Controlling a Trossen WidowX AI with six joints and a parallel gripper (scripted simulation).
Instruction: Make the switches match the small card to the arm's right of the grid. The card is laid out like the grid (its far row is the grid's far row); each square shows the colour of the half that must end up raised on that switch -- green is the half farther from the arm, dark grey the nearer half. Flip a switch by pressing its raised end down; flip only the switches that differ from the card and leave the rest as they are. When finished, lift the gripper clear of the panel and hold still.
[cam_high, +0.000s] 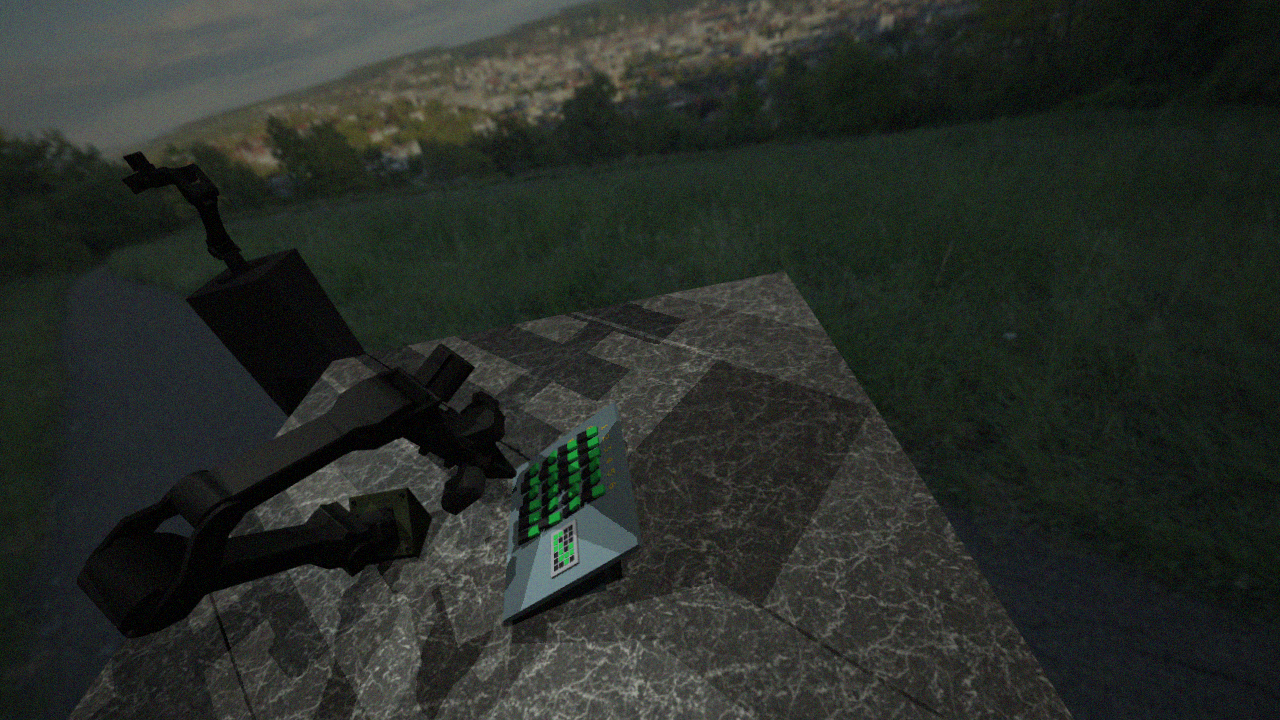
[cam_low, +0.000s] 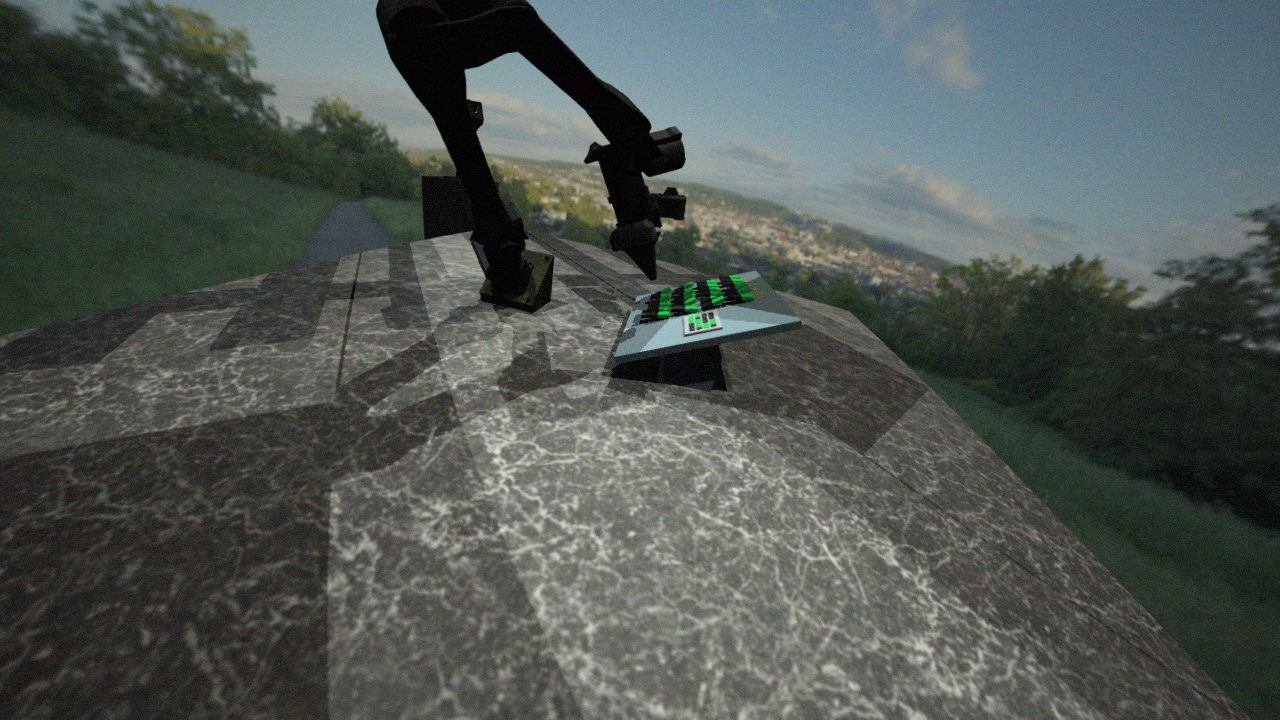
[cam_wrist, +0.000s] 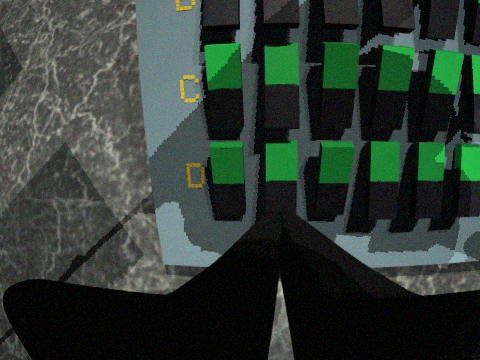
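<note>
Near the middle of the frame I can see a pale blue-grey panel, tilted on the marbled table, with green and dark switches in a grid and a small card below them. From the lower left, a dark arm arches over, its shut gripper near the panel's left edge. A dark block stands at upper left, grass beyond.
</note>
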